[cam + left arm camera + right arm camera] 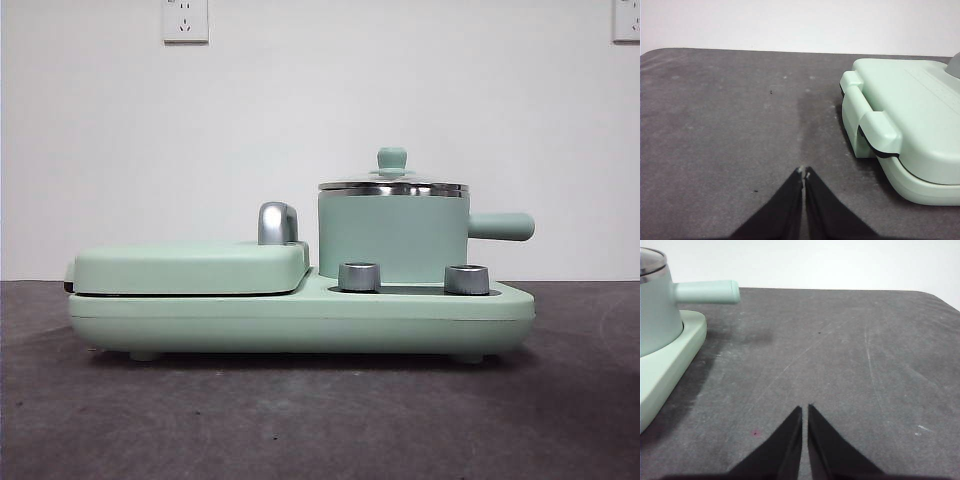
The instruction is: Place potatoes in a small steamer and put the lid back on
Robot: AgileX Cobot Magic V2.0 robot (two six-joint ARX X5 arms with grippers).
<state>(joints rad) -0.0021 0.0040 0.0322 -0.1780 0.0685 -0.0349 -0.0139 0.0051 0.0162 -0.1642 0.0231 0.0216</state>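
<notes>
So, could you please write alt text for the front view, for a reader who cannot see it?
A small mint-green steamer with its glass lid on sits on a mint-green appliance base, its stubby handle pointing right. Left of it lies a closed flat griddle cover with a chrome handle; two metal knobs face front.

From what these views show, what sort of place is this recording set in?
Probably a lab or test bench rather than a real kitchen: a mint-green cooking appliance with a small steamer stands alone on a dark grey table against a bare white wall with power sockets. No potato is in view.
</notes>
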